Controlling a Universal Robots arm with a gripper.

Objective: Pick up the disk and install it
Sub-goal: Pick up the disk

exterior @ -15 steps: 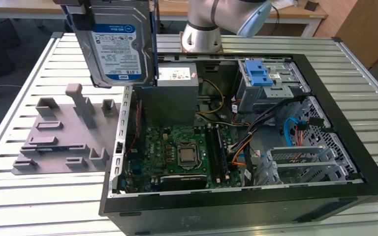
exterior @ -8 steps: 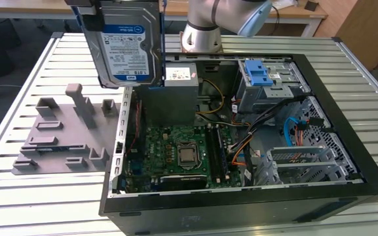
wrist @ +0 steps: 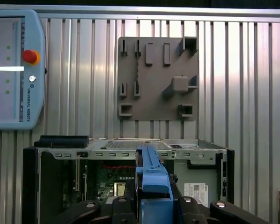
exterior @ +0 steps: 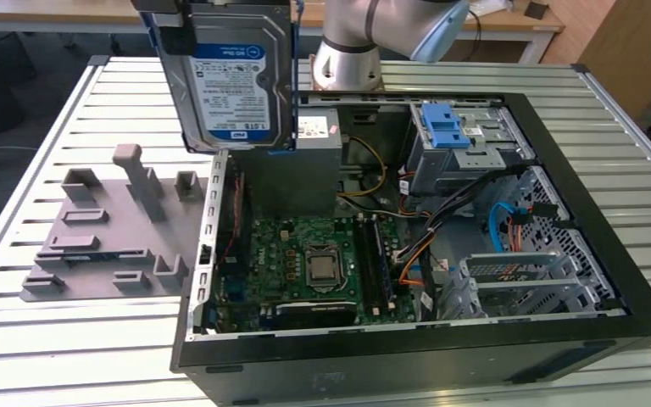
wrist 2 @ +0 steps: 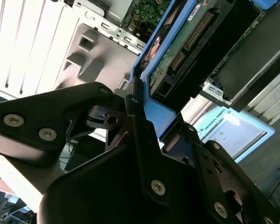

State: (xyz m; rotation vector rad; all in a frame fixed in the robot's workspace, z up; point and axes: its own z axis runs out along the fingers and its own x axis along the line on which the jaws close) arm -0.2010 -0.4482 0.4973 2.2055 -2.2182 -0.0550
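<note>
"So, where is the disk (exterior: 238,76) right now?"

"Up in the air, I'd say. In the exterior view it hangs upright with its label facing the camera. It sits above the wall of the open computer case (exterior: 416,360) on the exterior view's left, the side next to the grey stand (exterior: 111,229). It touches neither of them, nor the tabletop (exterior: 77,339)."

"And the hand (wrist 2: 156,112)?"

"Clenched on the disk. In the second wrist view I see its black fingers (wrist 2: 130,100) pressed against the blue bracket along the disk's edge. The circuit-board side of the disk faces that camera."

"Which step do you make that?"

"The pick-up looks done to me and the stand's slots still hold a thin stick. The install isn't done, because nothing is seated in the case. I judge we're in the carry, partway through the task."

"What does seating it call for?"

"My guess is a drive bay inside the open case. The disk would need to be squared to that opening and kept clear of the loose cables (exterior: 416,250). I'd want a steady grip so the bracket doesn't slip."
</note>
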